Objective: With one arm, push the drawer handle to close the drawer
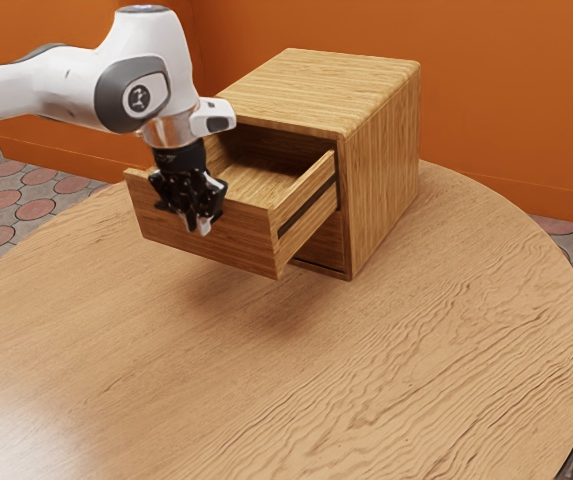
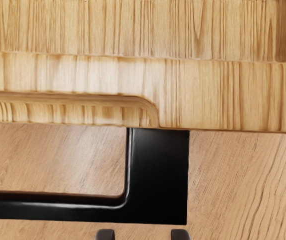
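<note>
In the exterior view my gripper (image 1: 198, 224) points down in front of the pulled-out upper drawer (image 1: 241, 242) of a wooden cabinet (image 1: 384, 150). The black handle cannot be told apart from the dark gripper there. From the wrist camera, the black handle (image 2: 158, 175) juts out from the top edge of the drawer front (image 2: 222, 95). The fingertips of my gripper (image 2: 142, 235) stand apart, just beyond the handle's outer bar, with nothing seen between them.
The cabinet stands on a round wooden table (image 1: 346, 370), near an orange wall (image 1: 506, 110). Below the extended drawer, a lower front is partly visible. The drawer's side rail faces the exterior view's right.
</note>
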